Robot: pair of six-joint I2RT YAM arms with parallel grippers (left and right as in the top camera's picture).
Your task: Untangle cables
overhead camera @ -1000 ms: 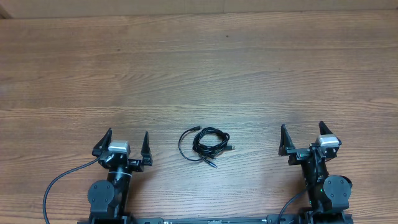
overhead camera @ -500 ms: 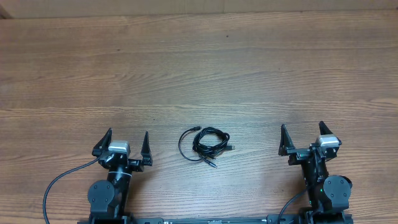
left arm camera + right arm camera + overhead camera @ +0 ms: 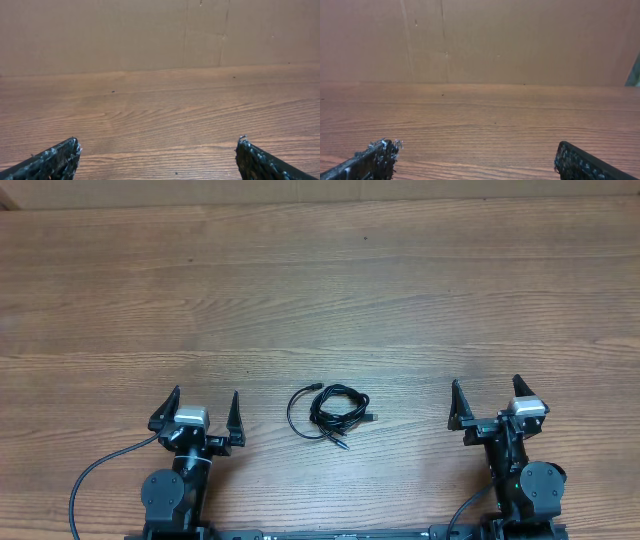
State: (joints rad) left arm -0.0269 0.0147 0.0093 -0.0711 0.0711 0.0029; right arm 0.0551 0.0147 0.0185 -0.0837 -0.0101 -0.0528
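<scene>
Wooden table (image 3: 320,290): fills the overhead view, with the grain running side to side. Brown wall (image 3: 150,35): stands at the table's far edge, seen in both wrist views. Left arm (image 3: 175,490) and right arm (image 3: 525,485): both at the near edge, well apart, each trailing a thick black wire. Left gripper (image 3: 205,393): jaws spread wide, nothing between them, pointing toward the far edge. Its fingertips (image 3: 57,159) frame only bare wood in the left wrist view. Right gripper (image 3: 486,381): likewise spread wide and holding nothing, with only bare wood ahead of it. Cables (image 3: 335,412): one small black bundle lying on the table between the two grippers, touching neither. One loop (image 3: 293,418) strays out to the left, and a silver tip (image 3: 372,419) shows at the right.
</scene>
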